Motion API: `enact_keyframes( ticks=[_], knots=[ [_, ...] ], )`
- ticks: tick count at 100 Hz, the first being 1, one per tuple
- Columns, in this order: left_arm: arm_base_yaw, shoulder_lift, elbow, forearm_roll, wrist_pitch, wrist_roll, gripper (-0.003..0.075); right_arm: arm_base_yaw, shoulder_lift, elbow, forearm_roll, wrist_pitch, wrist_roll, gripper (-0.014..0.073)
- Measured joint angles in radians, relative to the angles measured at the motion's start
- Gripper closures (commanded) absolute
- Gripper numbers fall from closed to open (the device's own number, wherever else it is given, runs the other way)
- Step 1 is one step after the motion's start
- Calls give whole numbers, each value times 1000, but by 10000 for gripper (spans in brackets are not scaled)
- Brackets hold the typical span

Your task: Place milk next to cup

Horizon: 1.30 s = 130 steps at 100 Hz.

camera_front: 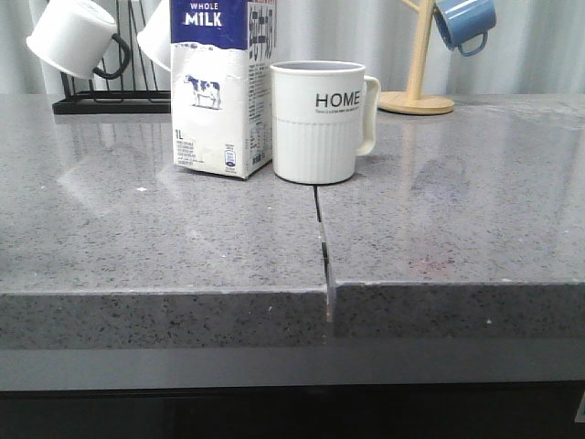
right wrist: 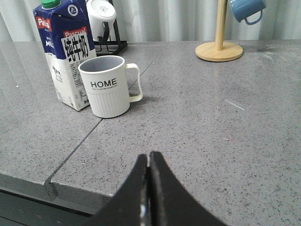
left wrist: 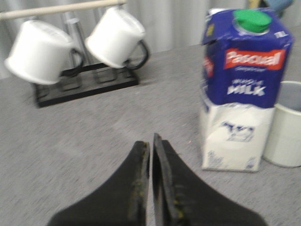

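Grey stone counter (camera_front: 137,238): speckled worktop in two slabs, a dark seam running back from its front edge to the base of the mug.
Milk: tall white carton with a dark blue top (camera_front: 222,87) reading "WHOLE MILK", a cow printed on its side, a green cap visible in the wrist views — upright on the counter.
Cup: cream-white ceramic mug lettered "HOME" (camera_front: 319,121), ribbed lower half, upright just beside the carton on its right in the front view, handle turned away from the carton; whether the two touch cannot be told.
Left gripper (left wrist: 151,141): black fingers pressed together, holding nothing — the carton (left wrist: 240,89) stands ahead of the tips and off to one side, apart from them.
Right gripper (right wrist: 149,160): jaws closed and empty, well above the counter; mug (right wrist: 107,85) and carton (right wrist: 66,54) stand farther back, well apart from the tips.
Background: two plain white mugs with black handles (camera_front: 78,38) hang on a black rack; a blue mug (camera_front: 464,23) hangs from a pale wooden stand (camera_front: 419,91).
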Motion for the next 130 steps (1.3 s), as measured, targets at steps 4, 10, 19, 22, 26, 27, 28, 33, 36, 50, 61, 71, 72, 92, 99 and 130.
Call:
enact_keyframes(
  ticks=[4,10,19,22,26,27,28,33,36,50,61,71,72,92,99,130],
  knots=[
    [26,-36,16,9,24,-30,741,0,0,0,0,0,0,662],
    [70,-83,40,25,50,-57,741,0,0,0,0,0,0,662],
    [123,-161,77,30,96,-72,741,0,0,0,0,0,0,662],
    [136,-185,88,32,114,-73,741,0,0,0,0,0,0,662],
    [152,-221,102,32,144,-76,741,0,0,0,0,0,0,662],
    [155,-226,106,32,149,-76,741,0,0,0,0,0,0,662],
    [160,-237,109,32,157,-76,741,0,0,0,0,0,0,662],
    [172,-274,124,34,188,-78,741,0,0,0,0,0,0,662],
    [178,-295,133,34,203,-78,741,0,0,0,0,0,0,662],
    [191,-393,183,40,233,-79,741,0,0,0,0,0,0,662],
    [195,-470,225,34,249,-79,741,0,0,0,0,0,0,662],
    [195,-534,261,36,286,-79,741,0,0,0,0,0,0,662],
    [195,-543,266,38,293,-79,741,0,0,0,0,0,0,662],
    [195,-643,317,44,332,-79,741,0,0,0,0,0,0,662],
    [195,-668,332,44,332,-79,741,0,0,0,0,0,0,662],
    [203,-771,428,89,257,-79,741,0,0,0,0,0,0,662]
  ],
)
